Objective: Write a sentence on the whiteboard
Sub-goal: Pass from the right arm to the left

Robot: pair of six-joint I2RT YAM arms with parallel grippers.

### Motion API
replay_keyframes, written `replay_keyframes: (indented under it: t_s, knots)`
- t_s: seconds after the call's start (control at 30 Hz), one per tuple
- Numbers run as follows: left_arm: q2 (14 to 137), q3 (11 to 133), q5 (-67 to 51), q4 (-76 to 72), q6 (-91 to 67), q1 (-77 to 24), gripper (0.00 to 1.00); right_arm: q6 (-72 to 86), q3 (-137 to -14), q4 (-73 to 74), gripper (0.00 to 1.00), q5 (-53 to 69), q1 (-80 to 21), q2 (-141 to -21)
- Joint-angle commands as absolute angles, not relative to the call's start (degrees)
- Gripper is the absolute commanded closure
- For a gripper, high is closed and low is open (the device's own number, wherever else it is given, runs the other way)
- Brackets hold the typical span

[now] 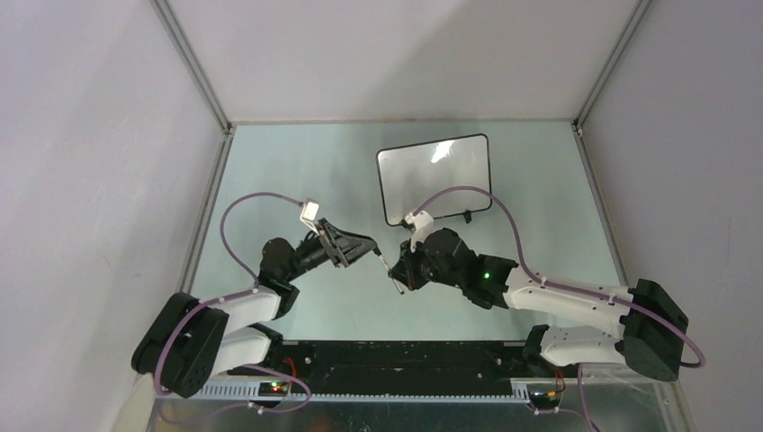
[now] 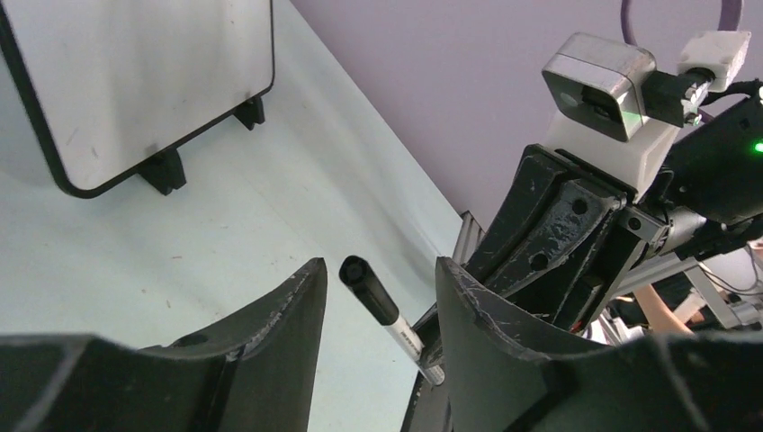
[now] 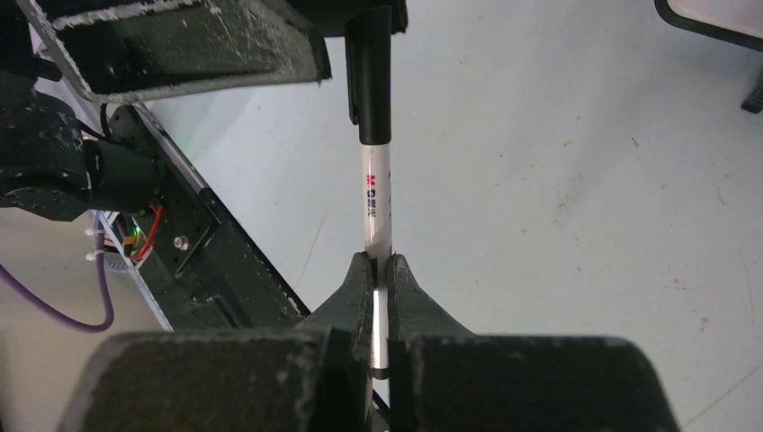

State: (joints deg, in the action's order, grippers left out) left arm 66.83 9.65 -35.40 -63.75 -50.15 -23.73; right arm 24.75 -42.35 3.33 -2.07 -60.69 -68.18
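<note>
Black plastic cap in place, a white-barrelled marker (image 3: 378,207) hangs in mid-air between two robot arms over the pale green table (image 1: 297,171). The right gripper (image 3: 380,270), reaching in from 4 o'clock, is clamped tight on the lower barrel, holding the pen rigid with its cap (image 3: 371,81) offered toward its partner. The left gripper (image 2: 378,288), coming from 8 o'clock, has its jaws parted on either side of that cap, with a gap showing on each side, so nothing is gripped there yet. The arrangement looks made for uncapping: one arm to anchor the pen, the other to pull the cap off along its axis. The whiteboard (image 1: 435,178) waits at 12 o'clock from the pair, close by, resting on its small black feet (image 2: 165,171). Its glossy face is blank, and no word of the sentence is on it.
</note>
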Motion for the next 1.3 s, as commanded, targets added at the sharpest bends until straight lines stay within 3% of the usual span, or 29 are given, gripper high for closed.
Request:
replay_keyframes:
  t_s: [0.0,0.2,0.3,0.53,0.6,0.63,0.7,0.8,1.0,1.27]
  knots:
    - [68.83,11.93,-37.95,-69.37,-52.38,-24.67,0.47,23.93,-45.67,0.59,1.00,-0.83,-60.96,-69.23]
    - [72.34,12.35,-40.12,-74.64,-55.44,-24.87,0.51,23.76,-45.88,0.61,1.00,-1.17,-60.81,-69.29]
    - [74.54,12.66,-41.00,-78.51,-57.03,-24.96,0.59,23.64,-45.88,0.61,1.00,-0.79,-60.48,-69.38]
    - [78.29,13.45,-43.19,-84.89,-60.55,-25.00,0.99,23.63,-46.36,0.68,1.00,-0.74,-60.31,-70.09]
    - [78.29,13.26,-43.17,-85.43,-60.78,-25.01,1.00,23.93,-46.32,1.28,0.85,-0.81,-60.42,-69.94]
    - [78.17,13.18,-43.03,-85.47,-60.70,-25.03,1.00,24.10,-46.32,1.79,0.64,-1.06,-60.50,-69.86]
    - [77.26,13.04,-42.78,-85.40,-60.40,-24.97,1.00,24.61,-45.86,1.91,0.43,-1.85,-60.75,-69.27]
    - [75.90,12.55,-42.60,-84.86,-59.82,-24.90,1.00,25.95,-44.00,0.75,0.28,-2.80,-61.06,-67.02]
    - [72.47,11.48,-37.61,-83.94,-62.11,-24.87,1.00,30.58,-35.38,-10.44,0.20,-3.61,-60.63,-60.29]
    - [69.25,13.14,-24.74,-87.72,-74.61,-27.42,1.00,39.08,-26.07,-30.53,0.20,-4.02,-59.46,-50.98]
